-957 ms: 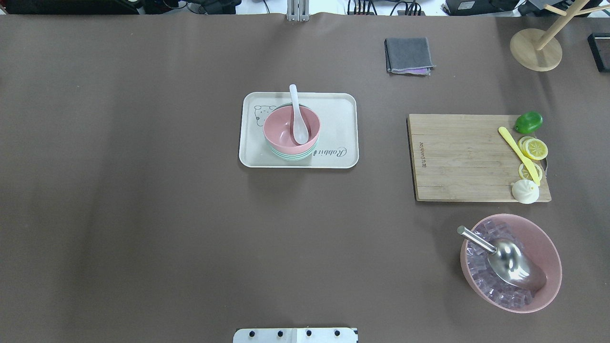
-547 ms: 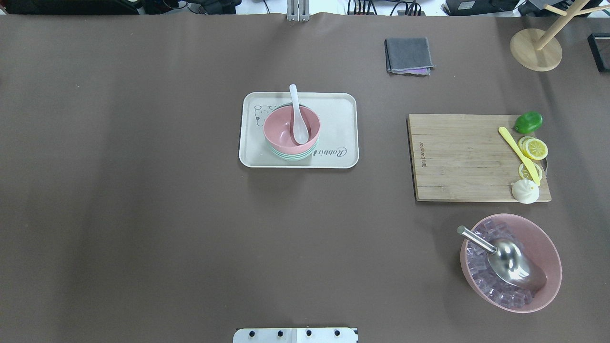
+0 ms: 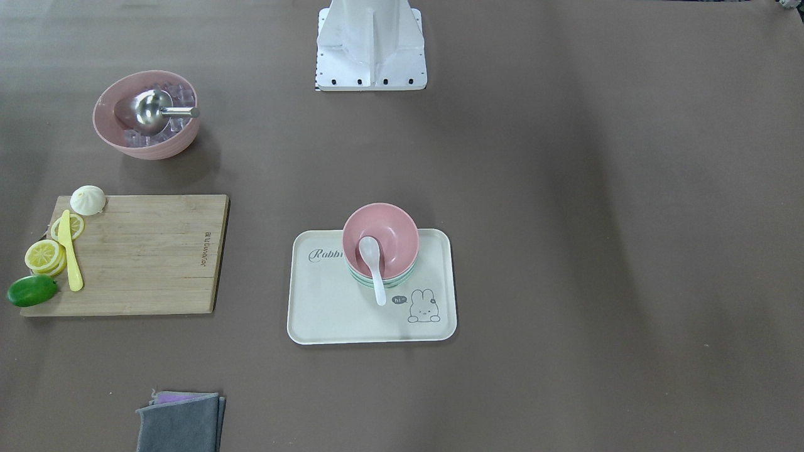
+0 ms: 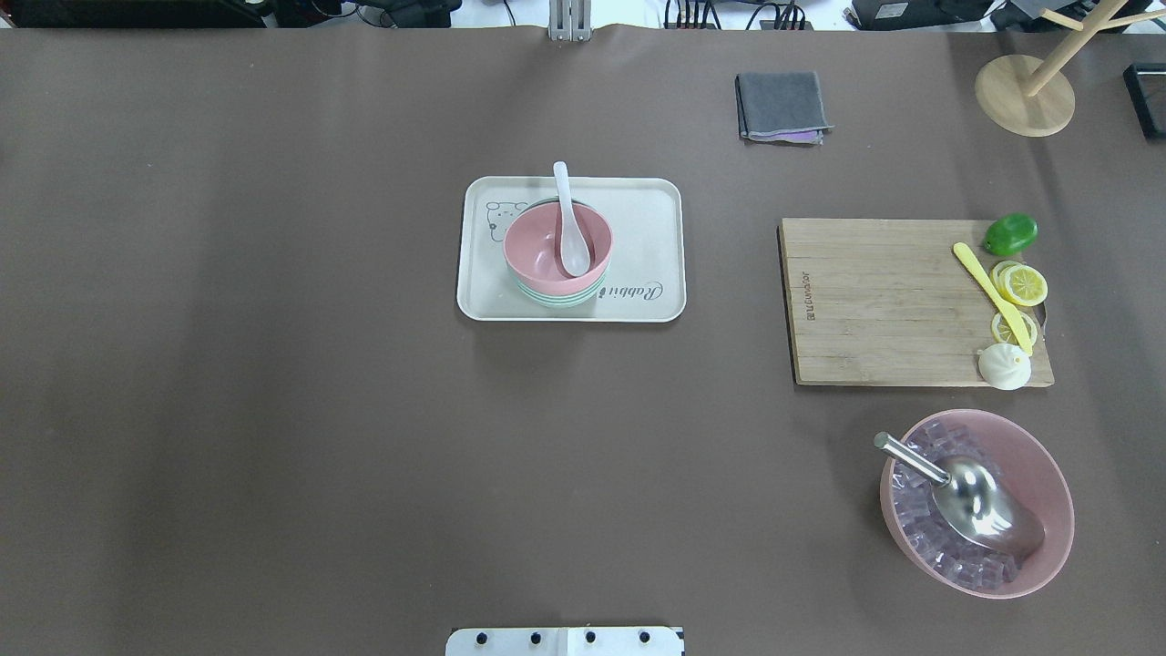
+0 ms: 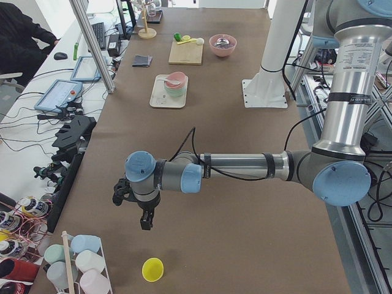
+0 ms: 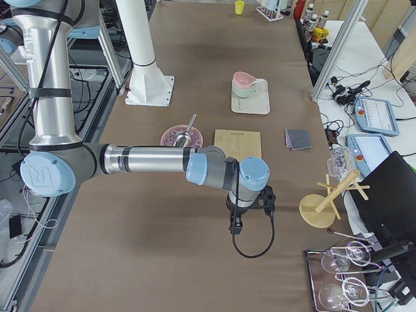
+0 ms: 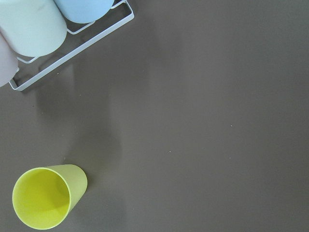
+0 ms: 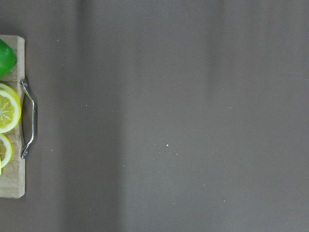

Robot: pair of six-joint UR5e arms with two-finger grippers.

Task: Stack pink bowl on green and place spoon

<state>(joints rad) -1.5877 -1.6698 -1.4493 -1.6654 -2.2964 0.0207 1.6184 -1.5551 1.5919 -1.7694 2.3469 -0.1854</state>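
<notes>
The pink bowl sits nested on top of the green bowls on a cream tray at the table's middle. The white spoon lies in the pink bowl, its handle over the far rim. The same stack shows in the front-facing view. My left gripper hangs over bare table far to the left, seen only in the exterior left view. My right gripper hangs far to the right, seen only in the exterior right view. I cannot tell whether either is open or shut.
A wooden cutting board with lemon slices, yellow knife and lime lies right. A large pink bowl holds ice and a metal scoop. Grey cloth and wooden stand are far right. A yellow cup lies under the left wrist.
</notes>
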